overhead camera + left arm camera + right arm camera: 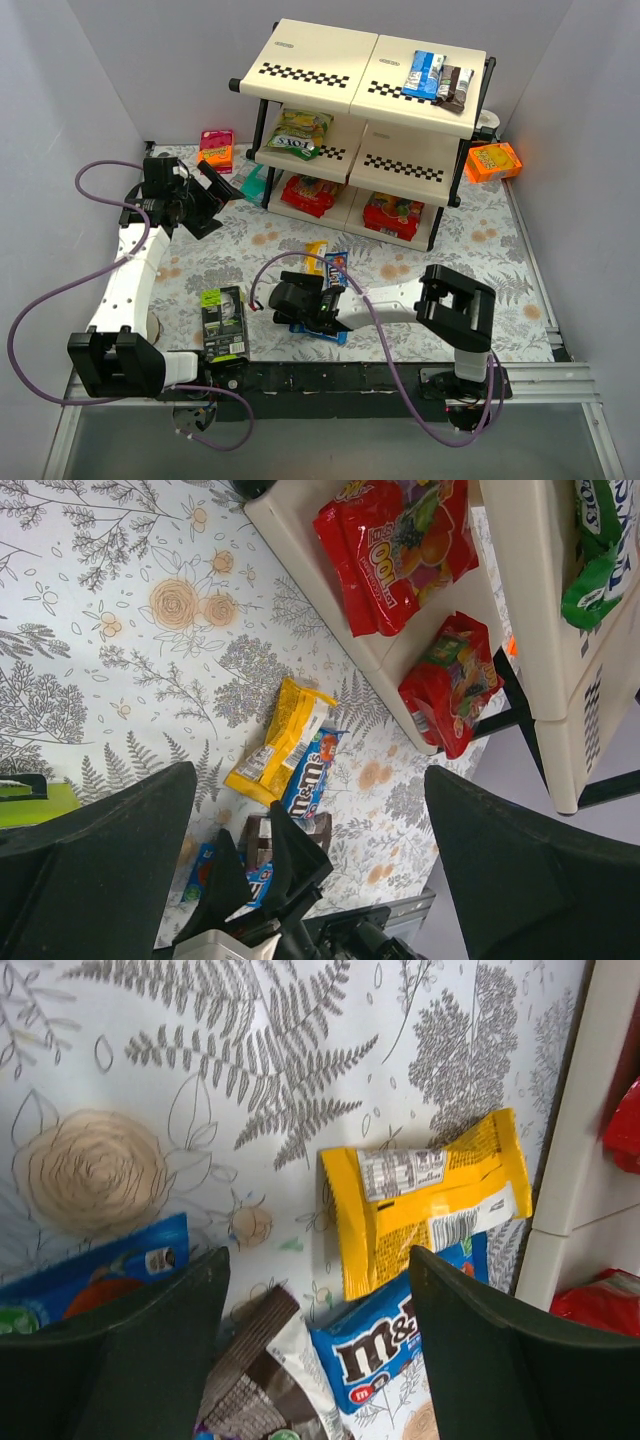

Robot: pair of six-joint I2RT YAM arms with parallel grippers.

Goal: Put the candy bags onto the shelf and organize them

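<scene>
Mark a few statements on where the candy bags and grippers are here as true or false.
1. The yellow bag lies on the table. True.
2. The top tier of the shelf is bare. False: several packets lie on its right half.
3. Two red bags lie on the bottom tier. True.
4. The right gripper is shut on the M&M's bag. False: it is open above it, holding nothing.
5. The left gripper is open. True.
</scene>
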